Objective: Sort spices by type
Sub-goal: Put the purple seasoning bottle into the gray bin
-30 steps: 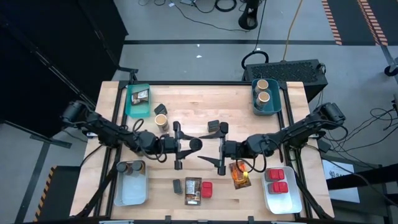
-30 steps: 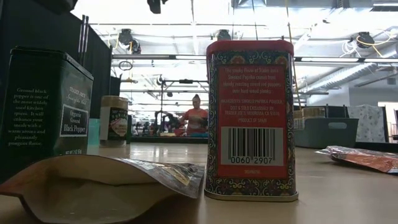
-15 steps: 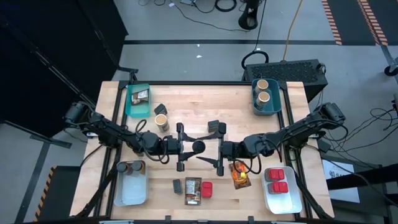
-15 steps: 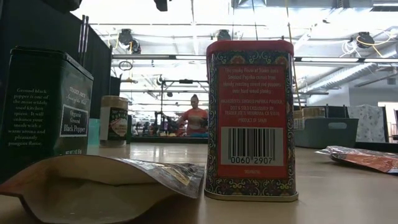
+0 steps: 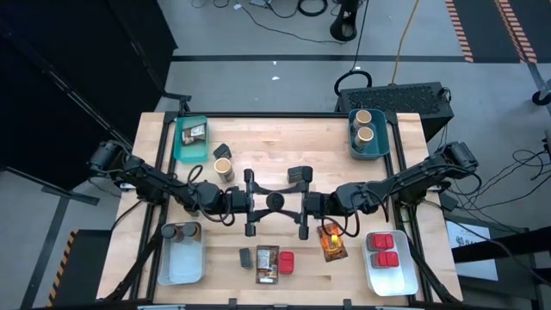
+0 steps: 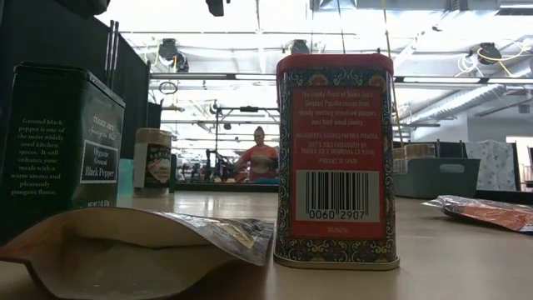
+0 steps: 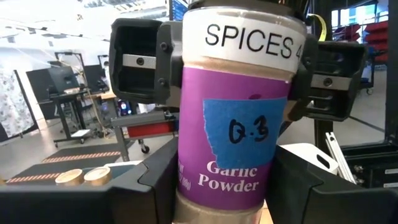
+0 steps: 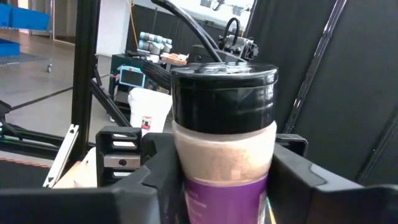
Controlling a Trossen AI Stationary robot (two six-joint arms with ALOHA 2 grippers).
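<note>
A garlic powder spice jar [image 7: 239,118] with a black lid [image 8: 224,93] and a purple label hangs upright over the table's middle [image 5: 275,202]. My left gripper [image 5: 263,203] reaches in from the left and is shut on it. My right gripper [image 5: 290,205] reaches in from the right and is shut on it too. Loose spices stand on the table: a tan cylinder [image 5: 223,168], dark tins [image 5: 298,176], a red tin [image 5: 286,263] and printed packets [image 5: 331,243]. My left gripper pinches the jar's lower part, on the purple label [image 7: 186,186], between its two fingers [image 7: 149,186]. The fingers lie level, coming from the table's left. The jar stands upright, lifted clear of the table. My right gripper pinches the jar's upper part below the black lid [image 8: 186,168] between its two fingers [image 7: 140,62]. The fingers lie level, coming from the table's right, opposite my left gripper's.
A teal bin [image 5: 191,138] stands far left, and another bin [image 5: 368,131] with two tan cylinders far right. A clear bin [image 5: 181,254] with dark jars sits near left, a white bin [image 5: 386,258] with red tins near right. The low view shows a pepper tin [image 6: 58,142] and a red tin [image 6: 335,158].
My right gripper, spread wide beside the jar a second ago, has edged toward the table's left and shut on the jar's upper part. The jar has stayed upright in my left gripper, in the same place.
</note>
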